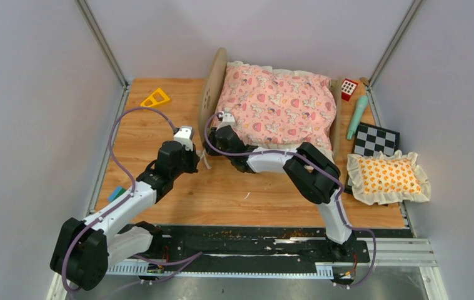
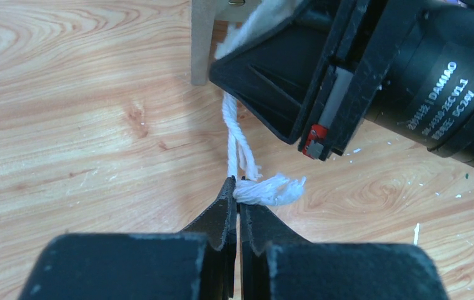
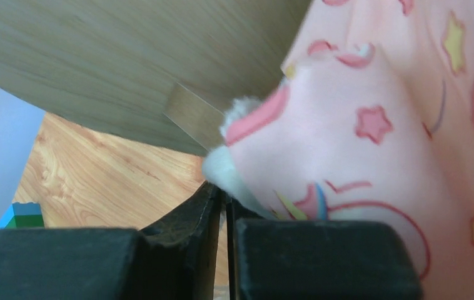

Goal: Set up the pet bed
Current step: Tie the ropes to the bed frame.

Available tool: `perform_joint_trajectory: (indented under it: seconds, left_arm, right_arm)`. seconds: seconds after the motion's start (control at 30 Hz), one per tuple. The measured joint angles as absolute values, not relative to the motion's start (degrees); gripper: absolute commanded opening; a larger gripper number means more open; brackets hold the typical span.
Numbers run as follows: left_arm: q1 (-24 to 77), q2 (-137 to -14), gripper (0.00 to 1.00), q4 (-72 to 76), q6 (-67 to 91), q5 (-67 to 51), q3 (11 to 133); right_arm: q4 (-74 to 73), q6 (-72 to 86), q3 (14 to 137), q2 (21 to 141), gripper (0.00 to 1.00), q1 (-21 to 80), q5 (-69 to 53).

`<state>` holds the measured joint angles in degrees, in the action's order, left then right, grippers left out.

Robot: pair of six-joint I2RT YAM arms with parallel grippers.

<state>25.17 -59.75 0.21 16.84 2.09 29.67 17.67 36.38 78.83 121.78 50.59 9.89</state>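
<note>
My left arm reaches from the near left corner of the table (image 1: 222, 200) diagonally inward, elbow low. My left gripper (image 2: 234, 187) points at the headboard end of the pet bed (image 1: 272, 106). Its jaws are clenched on a white cord (image 2: 229, 128): two twisted strands run down from beside the bed's wooden leg into the fingertips, and the frayed end splays just to the right of them. My right arm rises from the near edge right of centre, folds at the elbow and lies leftward along the bed's near side. My right gripper (image 3: 222, 190) sits at the bed's near corner beside the headboard (image 1: 214, 81), its jaws closed to a thin slit on the white frill of the quilt (image 3: 372, 144). The two grippers are near each other, and the right one's body hangs just above the cord. The pet bed stands at the back edge of the table, about centre, headboard to the left. The headboard is smooth light wood with a rounded top; the quilt is soft, pink, printed and ruffled. Bare wood-grain surface lies between my bases and the bed. A yellow triangular block (image 1: 156, 98) sits near the back left corner and a blue-green block (image 1: 117, 193) at the left edge. Along the right edge are a red-and-white block (image 1: 349, 88), a mint-green rod (image 1: 357, 117), a checkered board (image 1: 377, 139) and an orange-patterned frilled pillow (image 1: 388, 177).
</note>
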Motion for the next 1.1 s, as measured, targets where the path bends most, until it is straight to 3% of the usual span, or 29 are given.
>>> perform_joint_trajectory:
  seconds: [1.1]
  left_arm:
    - [25.17, -77.67, 0.0, 12.25, 15.53, 3.55, 34.94]
  right_arm:
    - [40.97, 28.69, 57.56, 111.94, 0.03, 48.66, 0.71]
